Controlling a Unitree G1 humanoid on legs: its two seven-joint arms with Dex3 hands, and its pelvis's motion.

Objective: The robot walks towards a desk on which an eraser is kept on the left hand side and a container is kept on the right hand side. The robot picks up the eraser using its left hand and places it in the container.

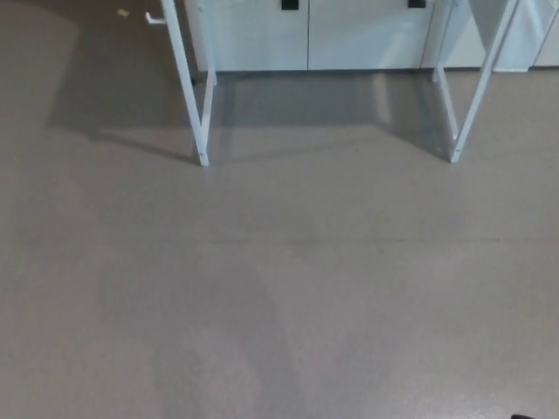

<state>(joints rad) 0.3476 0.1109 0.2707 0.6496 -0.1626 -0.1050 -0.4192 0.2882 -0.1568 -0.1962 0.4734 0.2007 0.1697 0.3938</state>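
White desk legs [203,113] on grey floor [279,288], top cut off; both hands unseen.

The floor [279,288] is a plain grey-brown colour all over, with tiny pale speckles in it. A thin darker line runs across it from side to side. Some parts of the floor are a bit darker, where soft grey shadows lie, and one lighter patch shows near the bottom. The desk legs [203,113] are white, both the pair on the left and the pair on the right [454,118]. Behind them the cupboards [306,35] are white too, with thin grey lines between the doors. Two small black marks [289,4] sit at the top edge of the cupboards.
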